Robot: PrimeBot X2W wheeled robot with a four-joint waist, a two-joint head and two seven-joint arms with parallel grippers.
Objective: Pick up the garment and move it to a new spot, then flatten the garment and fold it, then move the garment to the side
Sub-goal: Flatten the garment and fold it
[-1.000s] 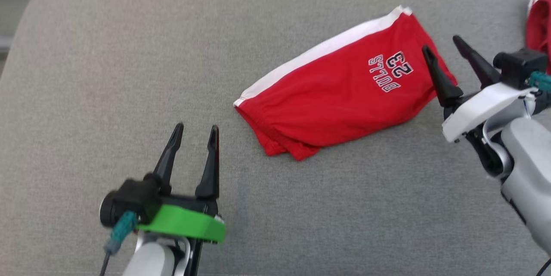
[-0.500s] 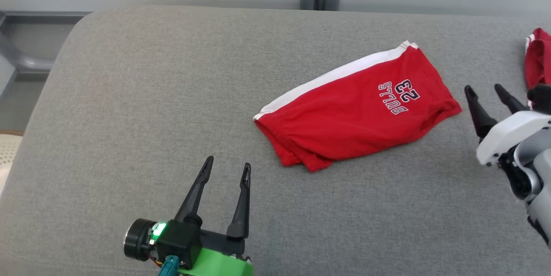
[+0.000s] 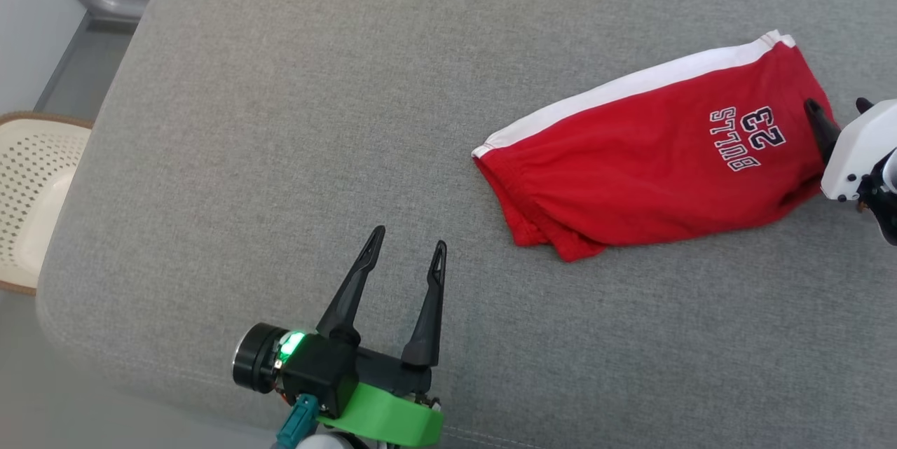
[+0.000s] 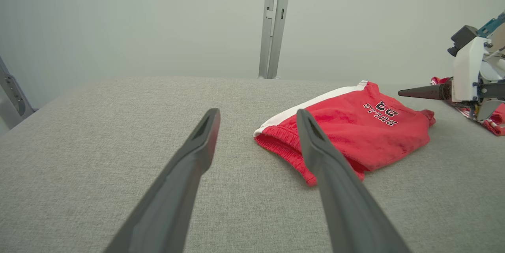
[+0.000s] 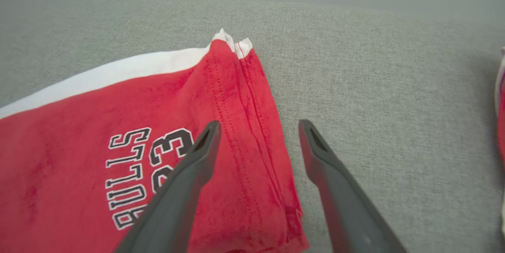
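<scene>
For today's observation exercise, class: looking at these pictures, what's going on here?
A two-armed robot is dealing with red shorts that lie folded on a grey padded surface. Both grippers are open and neither holds anything. The right gripper is at the shorts' leg-hem end, one finger over the cloth and one over bare surface. The left gripper hovers over bare surface, apart from the waistband end.
</scene>
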